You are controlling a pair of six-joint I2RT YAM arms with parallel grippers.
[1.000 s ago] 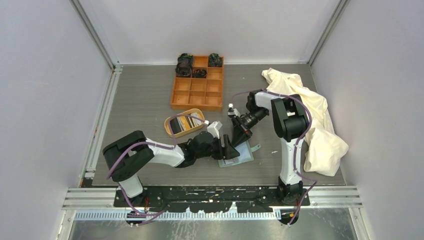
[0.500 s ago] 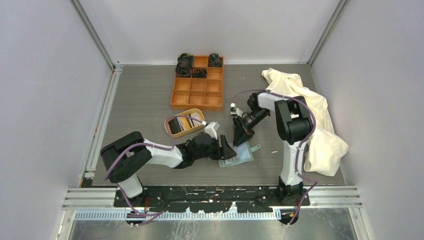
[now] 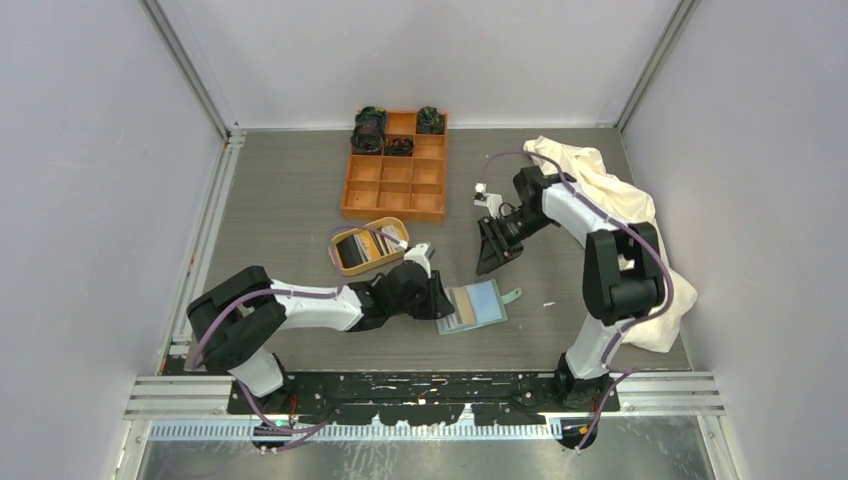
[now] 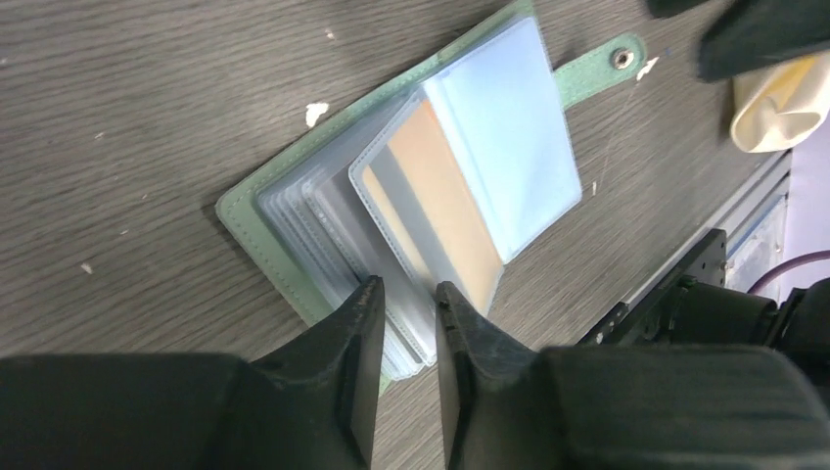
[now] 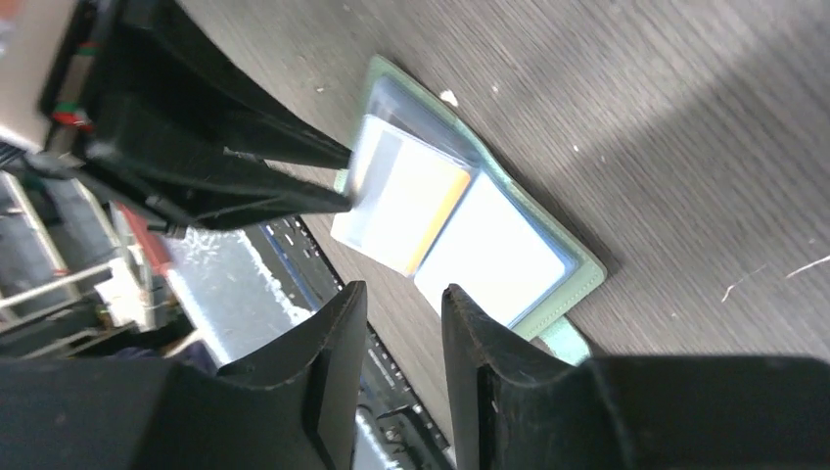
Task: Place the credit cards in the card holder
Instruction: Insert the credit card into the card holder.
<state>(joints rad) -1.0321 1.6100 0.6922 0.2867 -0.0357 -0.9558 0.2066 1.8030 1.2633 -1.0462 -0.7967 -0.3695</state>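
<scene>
Green card holder [image 3: 478, 307] open, left fingers [image 4: 403, 323] closing on its sleeves, right fingers [image 5: 401, 323] apart, empty above.

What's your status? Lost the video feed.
Left end effector closing on card holder sleeves. Right end effector lifted clear, empty. Holder open flat. Nothing obstructing.

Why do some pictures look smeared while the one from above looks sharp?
Right wrist view: streaked table grain, soft-edged card holder, which suggests motion blur. Left wrist view: holder mostly crisp, near gripper fingers soft. Top view: even light, sharp, faint shadows.
</scene>
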